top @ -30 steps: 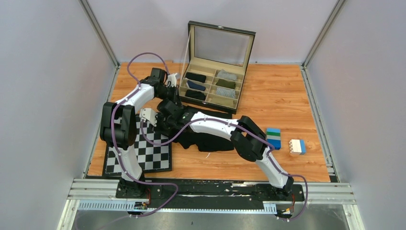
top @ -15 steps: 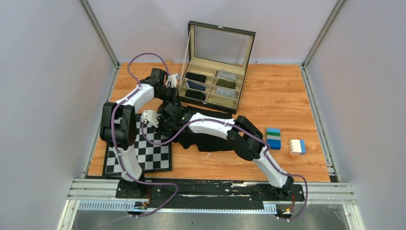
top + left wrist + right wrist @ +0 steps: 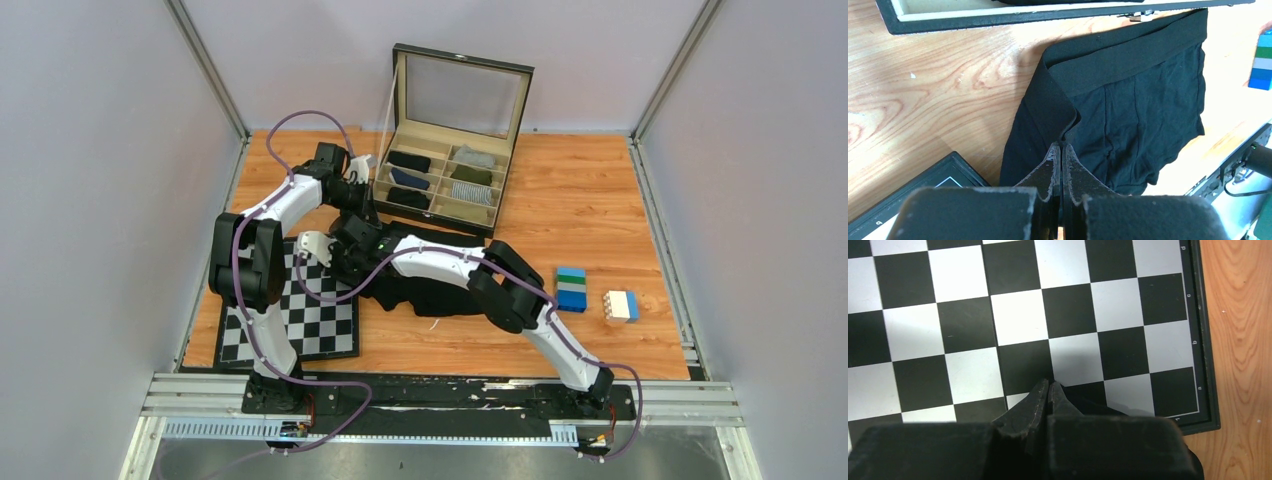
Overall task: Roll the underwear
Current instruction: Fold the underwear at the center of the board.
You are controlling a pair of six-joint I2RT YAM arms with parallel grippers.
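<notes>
Over the last second the right arm [image 3: 450, 262] has drawn its elbow further left. The left arm [image 3: 290, 200] and the underwear [image 3: 440, 298] look unmoved.

The right pincer [image 3: 1049, 384] is clenched, its tips meeting above the chessboard [image 3: 1018, 315]. A dark patch sits beside the tips, and I can't tell whether it is cloth. The left pincer [image 3: 1062, 146] is clenched too, nipping a pucker where the waistband [image 3: 1128, 55] folds over.

The underwear lies spread on the table [image 3: 590, 200] between the box's front wall and the near edge, just right of the chessboard.

The box [image 3: 440, 216] stands open with its lid [image 3: 465, 95] upright. Its left column holds dark rolls [image 3: 408, 178]. Its right column holds a pale grey roll [image 3: 473, 156], an olive roll [image 3: 472, 175] and a grey striped roll [image 3: 472, 193].

From above, the right arm covers much of the underwear, and I can't see either pincer's tips. The left wrist view cuts off the blue and green block [image 3: 1262, 65] at its edge.
</notes>
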